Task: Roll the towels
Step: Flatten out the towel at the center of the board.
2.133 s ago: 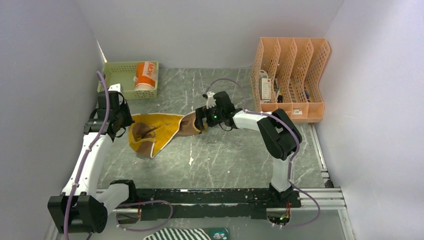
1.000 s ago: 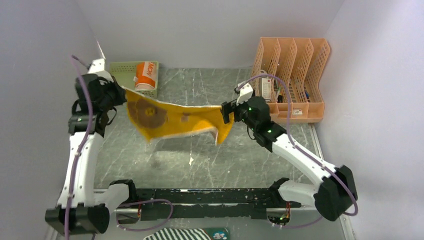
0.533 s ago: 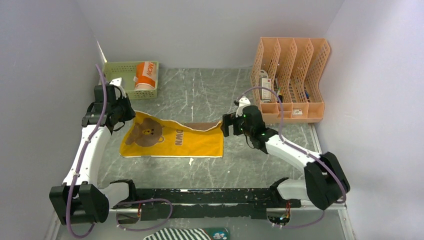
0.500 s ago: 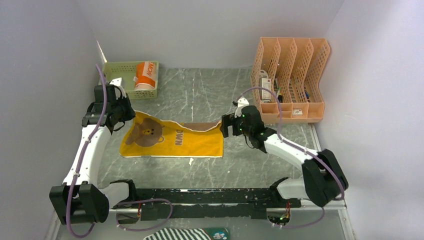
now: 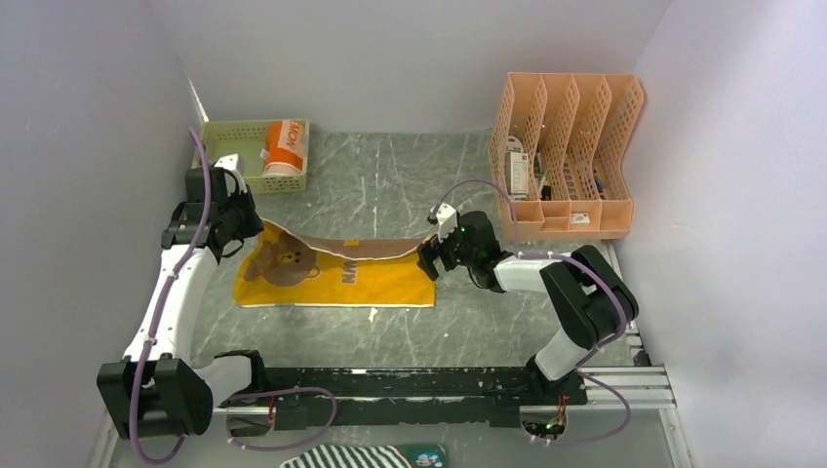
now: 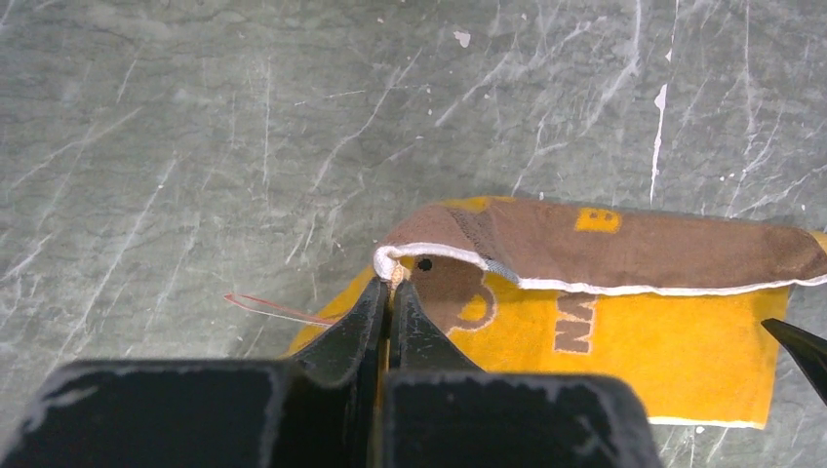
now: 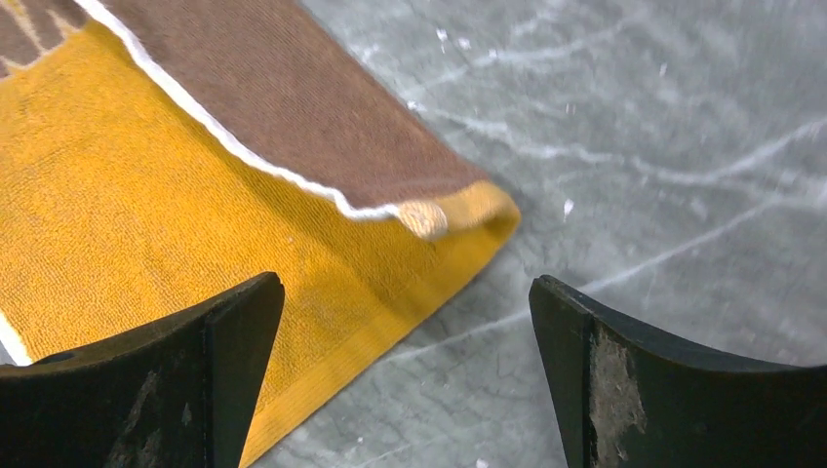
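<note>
Grey marble table, and the yellow towel lies flat left of centre, far edge folded over brown. Its far-left corner is pinched in the left gripper jaws; the right gripper jaws gape wide at the far-right corner. Beyond, the orange towel sits rolled in the green basket.

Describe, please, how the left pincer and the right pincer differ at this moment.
The left pincer is shut on the yellow towel at its folded-over corner; the right pincer is open and holds nothing. The left pincer grips cloth; the right pincer only straddles the opposite corner. Both are at the towel's far edge.
</note>
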